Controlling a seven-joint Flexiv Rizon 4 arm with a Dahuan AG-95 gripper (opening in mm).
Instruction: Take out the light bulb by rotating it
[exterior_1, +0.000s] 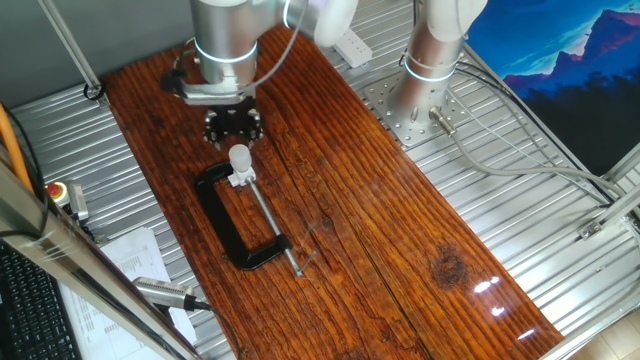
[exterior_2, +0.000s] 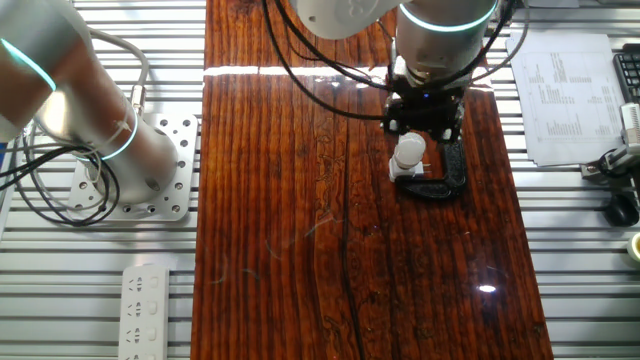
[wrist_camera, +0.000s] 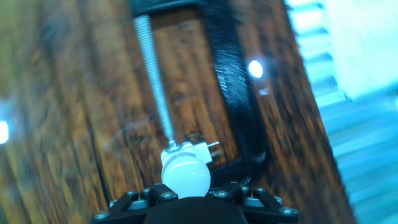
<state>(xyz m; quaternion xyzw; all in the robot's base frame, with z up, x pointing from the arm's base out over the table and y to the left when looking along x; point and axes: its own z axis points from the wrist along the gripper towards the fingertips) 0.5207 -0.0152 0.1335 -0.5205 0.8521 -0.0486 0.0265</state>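
Observation:
The light bulb (exterior_1: 240, 157), small, whitish and round, stands in a small white socket block (exterior_1: 240, 179) held at the end of the long steel screw of a black C-clamp (exterior_1: 213, 215) lying on the wooden board. My gripper (exterior_1: 232, 126) hangs just beyond the bulb, close to it but apart from it, with its jaws spread. In the hand view the bulb (wrist_camera: 185, 177) sits just ahead of the gripper (wrist_camera: 186, 200), its lower part hidden by the hand, with the socket block (wrist_camera: 188, 151) behind it. In the other fixed view the bulb (exterior_2: 408, 150) is right below the gripper (exterior_2: 425, 118).
The clamp's screw (wrist_camera: 154, 74) runs away from the bulb along the board (exterior_1: 400, 240). A second robot arm's base (exterior_1: 425, 75) stands on the metal table beside the board. Papers (exterior_2: 575, 90) and a power strip (exterior_2: 145, 305) lie off the board.

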